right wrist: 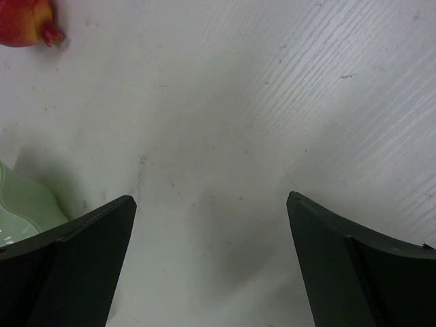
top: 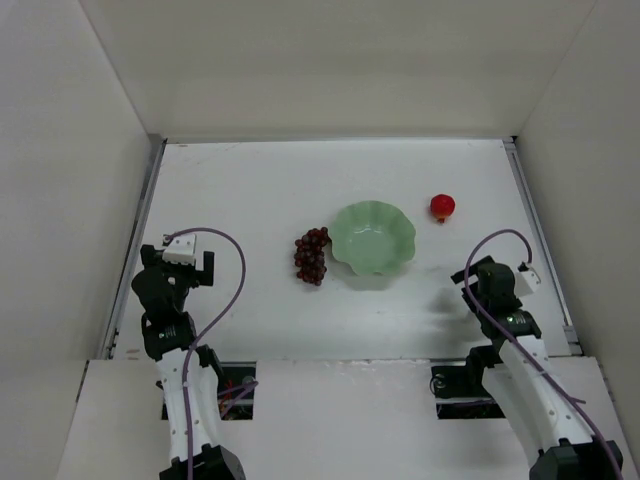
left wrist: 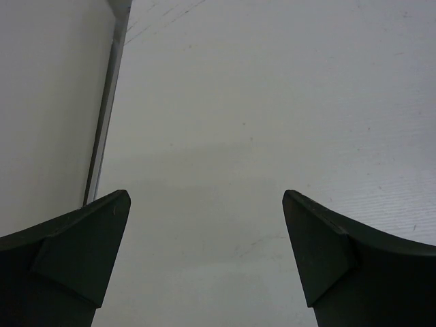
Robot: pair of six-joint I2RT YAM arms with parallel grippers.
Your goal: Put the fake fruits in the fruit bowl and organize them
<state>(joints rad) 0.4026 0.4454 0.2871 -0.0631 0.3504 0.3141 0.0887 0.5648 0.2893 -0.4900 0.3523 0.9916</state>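
Before closing the wide-open, empty right gripper (right wrist: 210,199), centre it over the red fruit (top: 442,207) lying apart from the fruit bowl (top: 373,240) at its far right, then bring the equally open, empty left gripper (left wrist: 206,194) over the grapes (top: 311,257) just beside the bowl's left rim

A white desk (top: 250,190) is seen, and three things are carried on it. The mint-green fruit bowl (top: 405,236) is set near the middle. The maroon grape bunch (top: 311,257) is laid just beside its left rim, and the small red fruit (top: 442,207) is placed apart, beyond the right rim and farther back.
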